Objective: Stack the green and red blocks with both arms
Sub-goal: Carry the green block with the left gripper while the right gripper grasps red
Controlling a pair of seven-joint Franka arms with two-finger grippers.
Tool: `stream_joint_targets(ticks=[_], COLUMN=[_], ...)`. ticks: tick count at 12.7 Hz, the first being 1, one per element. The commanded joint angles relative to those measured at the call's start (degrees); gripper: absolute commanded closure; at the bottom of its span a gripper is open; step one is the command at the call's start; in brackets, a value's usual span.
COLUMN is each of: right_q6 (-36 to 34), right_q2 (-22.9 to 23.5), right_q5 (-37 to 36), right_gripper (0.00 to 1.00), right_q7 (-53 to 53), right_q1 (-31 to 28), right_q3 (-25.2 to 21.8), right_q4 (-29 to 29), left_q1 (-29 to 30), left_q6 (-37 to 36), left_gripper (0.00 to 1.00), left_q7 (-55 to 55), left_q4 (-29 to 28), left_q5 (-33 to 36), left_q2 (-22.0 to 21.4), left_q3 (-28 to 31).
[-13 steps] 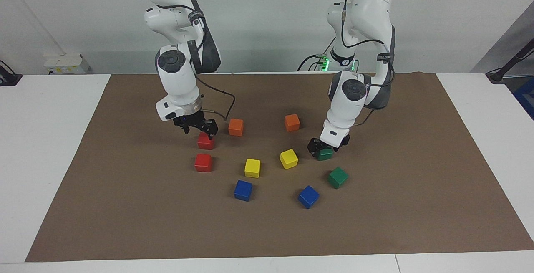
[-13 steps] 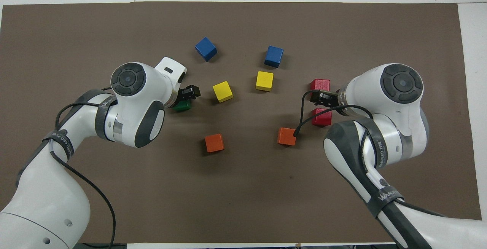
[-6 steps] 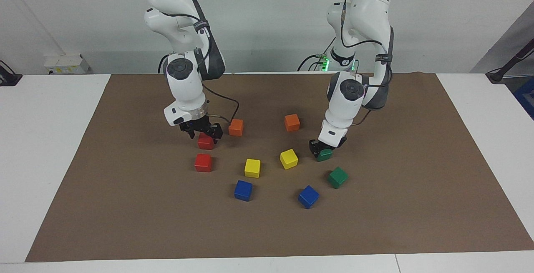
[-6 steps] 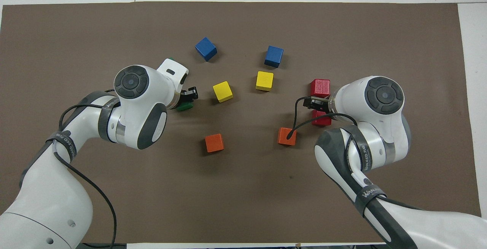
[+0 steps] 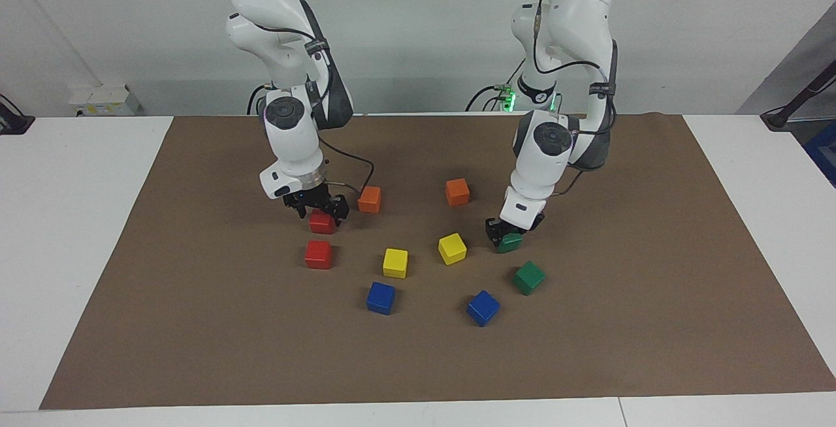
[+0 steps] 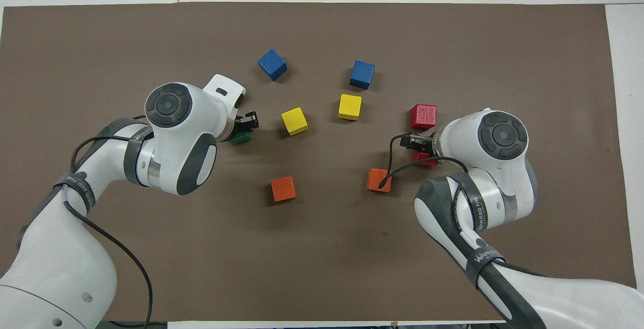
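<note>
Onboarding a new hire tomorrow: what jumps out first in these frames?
Both arms are down on blocks at once: the right claw sits at a red block beside an orange block, and the left claw is at a green block near a yellow block. Their partners, the second red block and second green block, lie free, farther from the robots. Nothing is stacked yet on the brown mat.

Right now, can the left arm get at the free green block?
Not right now: the free green block lies apart on bare mat, but the left hand is down at another green block.
</note>
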Motion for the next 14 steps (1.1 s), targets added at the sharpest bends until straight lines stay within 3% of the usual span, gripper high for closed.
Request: stream_joint_targets(ticks=[1, 4, 7, 10, 11, 14], right_q6=[1.7, 1.7, 1.7, 0.7, -0.1, -8.0], right_q2=[-0.2, -0.1, -0.3, -0.3, -0.3, -0.7], right_q5=[0.6, 0.6, 0.6, 0.6, 0.6, 0.5], right_gripper=[0.00, 0.01, 0.09, 0.60, 0.73, 0.77], right_q7=[-0.9, -1.4, -4.0, -4.8, -4.9, -7.6], right_q1=[0.6, 0.6, -0.4, -1.4, -1.5, -3.5], right_q3=[-0.1, -0.1, -0.2, -0.2, -0.2, -0.3], right_q4=[-1.1, -2.1, -3.2, -2.2, -1.3, 4.0], left_q1=[6.4, 18.5, 27.6, 32.4, 32.9, 34.1], left_q6=[-8.8, -11.7, -9.6, -0.5, 1.1, 6.2], left_gripper=[1.00, 1.00, 1.00, 1.00, 1.00, 1.00], left_q7=[8.8, 27.1, 38.1, 43.9, 45.8, 50.1], left_q4=[0.8, 0.5, -1.2, -6.2, -7.0, -7.1], left_q5=[0.3, 0.3, 0.3, 0.3, 0.3, 0.3], left_q2=[-6.7, -8.5, -8.5, -7.5, -6.5, -2.8], left_q3=[0.2, 0.1, 0.1, 0.1, 0.1, 0.1])
